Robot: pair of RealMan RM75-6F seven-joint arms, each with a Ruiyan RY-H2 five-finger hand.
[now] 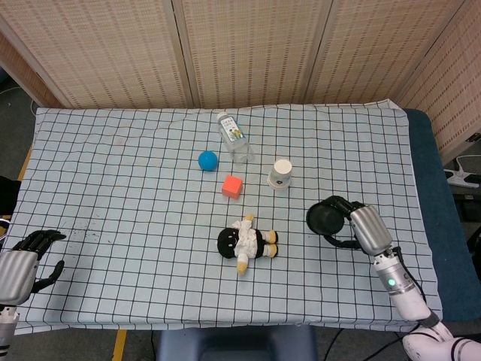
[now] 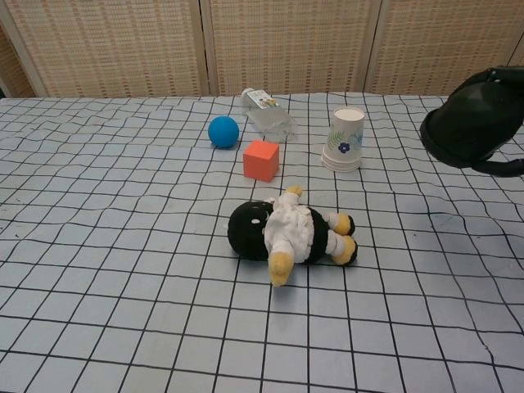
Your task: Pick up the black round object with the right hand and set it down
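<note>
The right hand [image 1: 362, 229] grips the black round object [image 1: 325, 219], fingers curled around it, holding it above the checked cloth [image 1: 135, 188], right of the plush doll [image 1: 246, 242]; the left hand [image 1: 22, 263] rests with fingers apart, holding nothing.

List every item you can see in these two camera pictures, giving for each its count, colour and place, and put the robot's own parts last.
Checked cloth: one, white with black lines, covering the table.
Clear plastic bottle: one, lying at the far middle.
Blue ball: one, left of the bottle.
Orange cube: one, nearer than the ball.
White paper cup: one, floral print, upside down, right of the cube.
Plush doll: one, black, white and yellow, lying at the near middle.
Black round object: one, raised off the cloth at the right.
Right hand: grey, holds the black round object.
Left hand: grey and black, near left edge, empty.
</note>
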